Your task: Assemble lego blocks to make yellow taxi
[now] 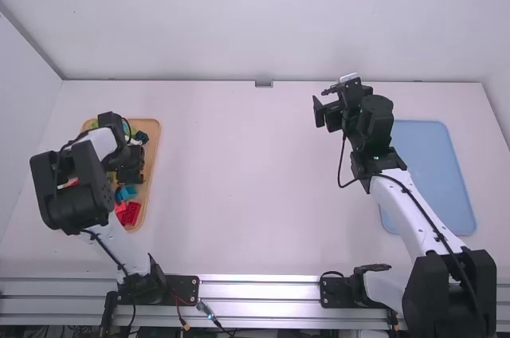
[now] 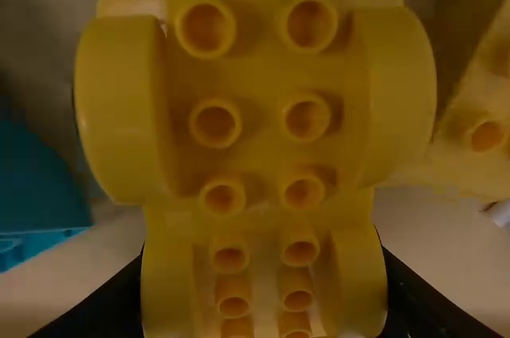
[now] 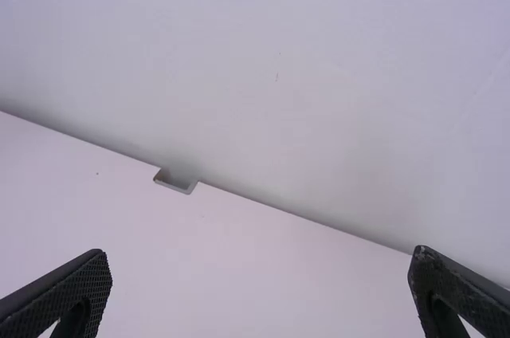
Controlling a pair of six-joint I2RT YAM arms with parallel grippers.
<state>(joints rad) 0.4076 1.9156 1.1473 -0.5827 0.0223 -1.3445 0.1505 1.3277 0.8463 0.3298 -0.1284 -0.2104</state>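
Observation:
My left gripper (image 1: 129, 169) is over the wooden tray (image 1: 156, 135) at the table's left. In the left wrist view the left gripper (image 2: 264, 278) is shut on a yellow block (image 2: 259, 115) with wheel-like rounded sides and rows of hollow studs. A teal brick (image 2: 40, 186) lies to one side of it, another yellow piece (image 2: 482, 107) to the other. Red bricks (image 1: 131, 212) sit at the tray's near end. My right gripper (image 1: 323, 104) hangs over the table's far right part; in the right wrist view the right gripper (image 3: 261, 258) stands open, holding nothing.
A flat blue tray (image 1: 438, 174) lies on the right, beside and partly beneath the right arm. The back wall (image 1: 263, 27) rises behind the table's far edge, where a small metal bracket (image 1: 264, 84) sits. Bare table (image 1: 239, 178) stretches between the two arms.

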